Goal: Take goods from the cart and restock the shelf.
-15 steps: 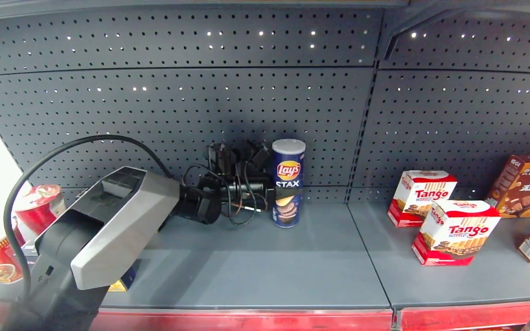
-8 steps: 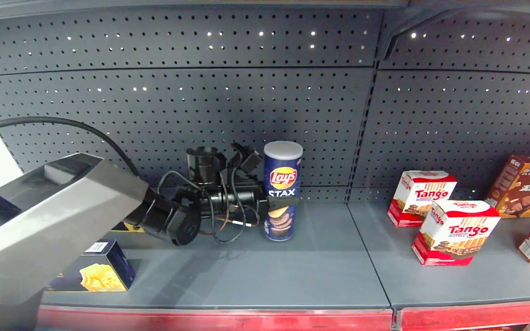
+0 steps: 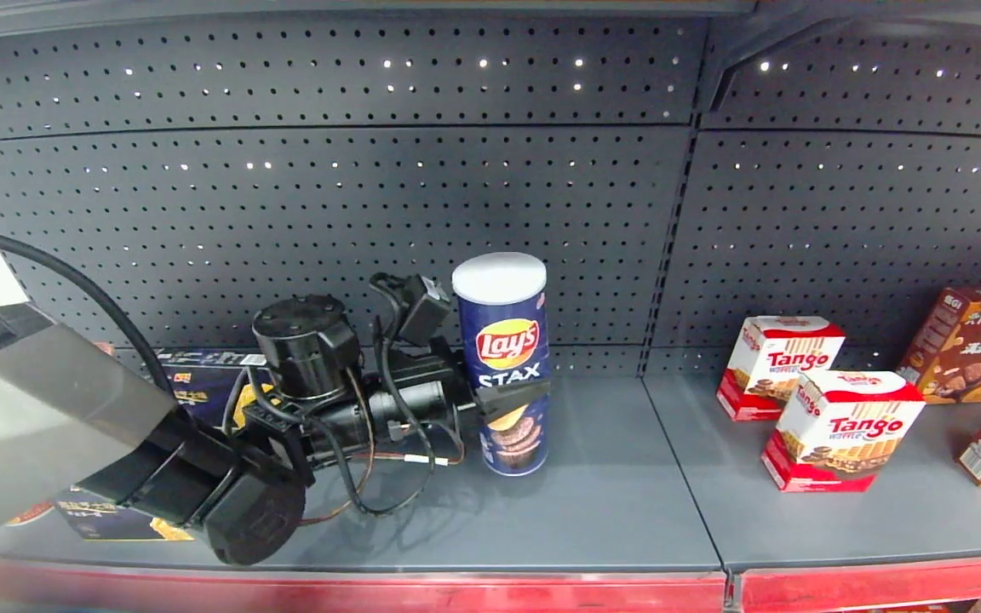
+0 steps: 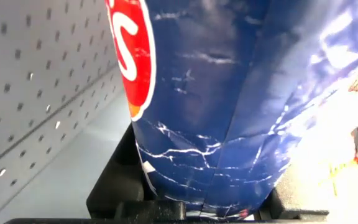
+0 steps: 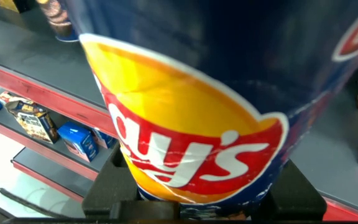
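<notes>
A blue chips can with a white lid is held upright at mid shelf, its base several cm above the grey shelf board. My left gripper reaches in from the left and is shut on the can's middle. In the left wrist view the can sits right between the jaws. In the right wrist view a second chips can, dark blue with a yellow and red logo, is held close, with my right gripper shut on it out in front of the shelf's red edge.
Two red and white wafer boxes and brown boxes sit on the right shelf section. Dark blue boxes lie at the left behind my arm. A pegboard wall backs the shelf. Lower shelves hold small boxes.
My left arm has drawn the chips can leftward and toward the shelf's front, with the can staying upright. The arm has swung higher, uncovering the blue boxes at the left.
</notes>
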{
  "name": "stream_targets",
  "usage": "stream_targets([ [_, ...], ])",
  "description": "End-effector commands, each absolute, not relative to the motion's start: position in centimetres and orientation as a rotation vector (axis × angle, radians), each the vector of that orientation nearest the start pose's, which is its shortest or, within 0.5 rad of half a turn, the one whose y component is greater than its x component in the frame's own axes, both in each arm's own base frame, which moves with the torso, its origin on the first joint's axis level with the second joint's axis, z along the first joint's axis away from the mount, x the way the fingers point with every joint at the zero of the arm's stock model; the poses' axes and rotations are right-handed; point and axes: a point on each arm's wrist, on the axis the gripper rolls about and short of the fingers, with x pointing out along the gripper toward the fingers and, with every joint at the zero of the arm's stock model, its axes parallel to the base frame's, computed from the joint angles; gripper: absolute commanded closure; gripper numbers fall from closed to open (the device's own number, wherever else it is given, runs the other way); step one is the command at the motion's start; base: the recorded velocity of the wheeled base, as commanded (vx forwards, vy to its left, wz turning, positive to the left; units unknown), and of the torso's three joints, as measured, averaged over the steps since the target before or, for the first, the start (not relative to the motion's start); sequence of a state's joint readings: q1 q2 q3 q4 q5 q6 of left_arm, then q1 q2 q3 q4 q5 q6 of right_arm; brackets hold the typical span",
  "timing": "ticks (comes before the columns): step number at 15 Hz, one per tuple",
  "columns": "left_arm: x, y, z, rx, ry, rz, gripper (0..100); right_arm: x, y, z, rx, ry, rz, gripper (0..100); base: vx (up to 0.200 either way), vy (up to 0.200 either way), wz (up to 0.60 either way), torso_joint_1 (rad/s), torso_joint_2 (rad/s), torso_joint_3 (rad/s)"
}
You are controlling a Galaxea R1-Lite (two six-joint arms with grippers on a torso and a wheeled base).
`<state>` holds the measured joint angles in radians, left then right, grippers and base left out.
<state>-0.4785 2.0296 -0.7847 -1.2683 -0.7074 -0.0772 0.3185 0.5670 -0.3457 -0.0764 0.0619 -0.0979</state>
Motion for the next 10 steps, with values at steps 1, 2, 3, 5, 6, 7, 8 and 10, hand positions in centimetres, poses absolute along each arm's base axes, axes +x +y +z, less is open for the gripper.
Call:
stream_targets([
  [1, 29.7, -17.9, 13.0, -0.072, 0.026, -1.2, 100, 3.4, 1.3, 18.1, -0.116, 0.13, 0.387, 100, 0.0, 0.0, 0.0, 0.0, 0.0, 0.0],
  [2, 29.1, -17.8, 12.3, -0.073, 0.043, -1.207, 100, 3.4, 1.2, 18.1, -0.116, 0.128, 0.385, 100, 0.0, 0.0, 0.0, 0.0, 0.0, 0.0],
  [3, 28.5, -17.6, 11.7, -0.074, 0.056, -1.209, 100, 3.4, 1.2, 18.1, -0.116, 0.128, 0.384, 100, 0.0, 0.0, 0.0, 0.0, 0.0, 0.0],
  [5, 27.9, -17.2, 11.1, -0.075, 0.059, -1.214, 100, 3.4, 1.2, 18.0, -0.116, 0.133, 0.384, 100, 0.0, 0.0, 0.0, 0.0, 0.0, 0.0],
  [6, 27.7, -17.1, 10.9, -0.075, 0.063, -1.215, 100, 3.4, 1.2, 18.0, -0.116, 0.134, 0.385, 100, 0.0, 0.0, 0.0, 0.0, 0.0, 0.0],
  [7, 27.7, -17.0, 10.7, -0.074, 0.067, -1.217, 100, 3.4, 1.3, 17.8, -0.117, 0.141, 0.386, 100, 0.0, 0.0, 0.0, 0.0, 0.0, 0.0],
  [8, 27.7, -16.9, 10.4, -0.074, 0.076, -1.233, 100, 3.4, 1.3, 17.7, -0.118, 0.145, 0.386, 100, 0.0, 0.0, 0.0, 0.0, 0.0, 0.0],
  [10, 27.8, -16.8, 9.9, -0.076, 0.095, -1.263, 100, 3.4, 1.3, 17.6, -0.118, 0.148, 0.386, 100, 0.0, 0.0, 0.0, 0.0, 0.0, 0.0],
])
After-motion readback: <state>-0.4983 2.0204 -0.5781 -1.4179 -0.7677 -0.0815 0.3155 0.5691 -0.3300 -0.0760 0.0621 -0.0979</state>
